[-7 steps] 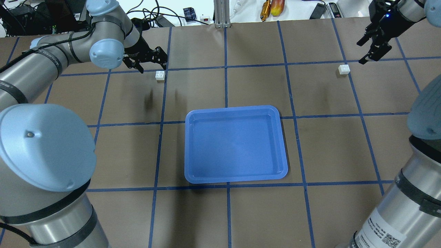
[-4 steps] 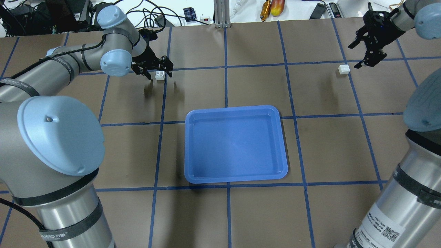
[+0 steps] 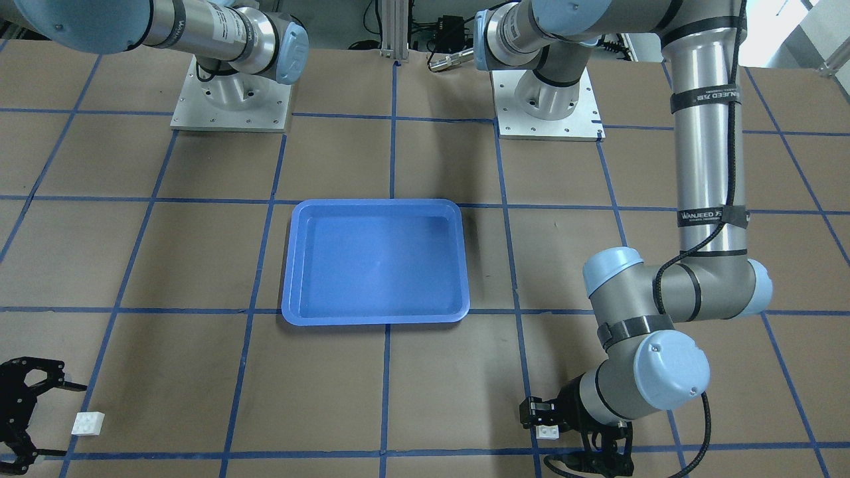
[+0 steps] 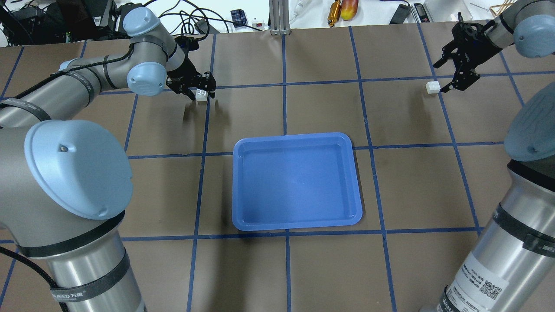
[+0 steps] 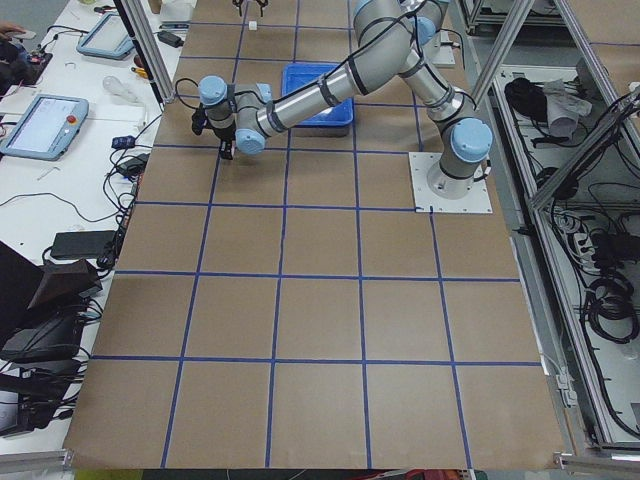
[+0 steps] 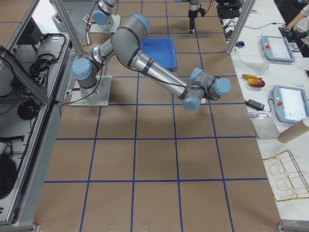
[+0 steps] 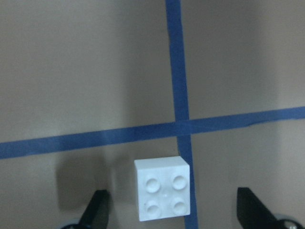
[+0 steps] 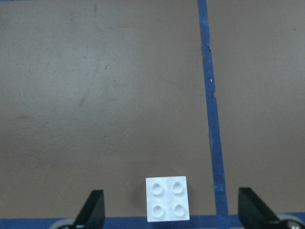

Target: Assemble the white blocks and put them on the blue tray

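One white block (image 4: 200,94) lies on the table at the far left, and my open left gripper (image 4: 201,91) is lowered with a finger on each side of it. In the left wrist view the block (image 7: 163,188) sits between the fingertips (image 7: 97,210), apart from both. The other white block (image 4: 432,87) lies at the far right. My open right gripper (image 4: 445,76) hovers just beside it, and in the right wrist view the block (image 8: 167,199) shows between the fingers (image 8: 93,207). The blue tray (image 4: 297,135) lies empty at the table's middle.
Blue tape lines grid the brown table. Cables, tools and boxes (image 4: 342,9) lie past the far edge. The two arm bases (image 3: 229,93) stand behind the tray (image 3: 375,202) in the front-facing view.
My left gripper has come forward and down until its fingers straddle the left block. My right gripper has moved left and down toward the right block. Both blocks and the tray stayed put.
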Controlling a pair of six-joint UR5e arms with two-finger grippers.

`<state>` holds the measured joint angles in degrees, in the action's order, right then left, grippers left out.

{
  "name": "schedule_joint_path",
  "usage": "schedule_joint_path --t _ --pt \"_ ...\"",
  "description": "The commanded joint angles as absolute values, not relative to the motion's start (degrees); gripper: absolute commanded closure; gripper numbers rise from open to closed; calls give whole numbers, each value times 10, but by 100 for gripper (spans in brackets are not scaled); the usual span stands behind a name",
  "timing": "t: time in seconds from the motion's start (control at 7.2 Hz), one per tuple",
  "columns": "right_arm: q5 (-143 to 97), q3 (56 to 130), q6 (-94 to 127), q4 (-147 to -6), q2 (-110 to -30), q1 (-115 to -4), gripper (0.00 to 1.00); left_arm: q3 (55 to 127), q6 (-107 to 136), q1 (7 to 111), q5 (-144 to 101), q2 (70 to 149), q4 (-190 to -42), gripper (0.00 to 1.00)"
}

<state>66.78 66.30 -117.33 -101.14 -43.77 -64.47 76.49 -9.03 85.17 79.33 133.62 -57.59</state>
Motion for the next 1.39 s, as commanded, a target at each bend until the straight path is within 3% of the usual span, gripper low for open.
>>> schedule_joint_path --t 0.0,0.42,0.56,0.69,0.83,0.97,1.11,1.25 --pt "668 663 -1173 -1021 -425 -642 0 755 -90 852 797 1337 -577 30" --pt "668 676 -1177 -1021 -423 -643 2 758 -91 852 799 1344 -577 31" --pt "668 676 -1178 -1021 -423 -642 4 757 -91 852 799 1344 -577 35" --pt "668 676 -1178 -1022 -423 -642 11 755 -89 852 799 1343 -581 80" --pt "668 678 -1179 -1022 -423 -643 15 755 -77 851 797 1341 -580 100" --pt "668 681 -1174 -1022 -423 -642 19 756 -78 852 798 1341 -581 100" --pt "668 681 -1174 -1022 -424 -643 32 758 -79 852 798 1339 -583 100" --pt "669 680 -1175 -1022 -425 -642 54 757 -79 852 798 1322 -601 100"
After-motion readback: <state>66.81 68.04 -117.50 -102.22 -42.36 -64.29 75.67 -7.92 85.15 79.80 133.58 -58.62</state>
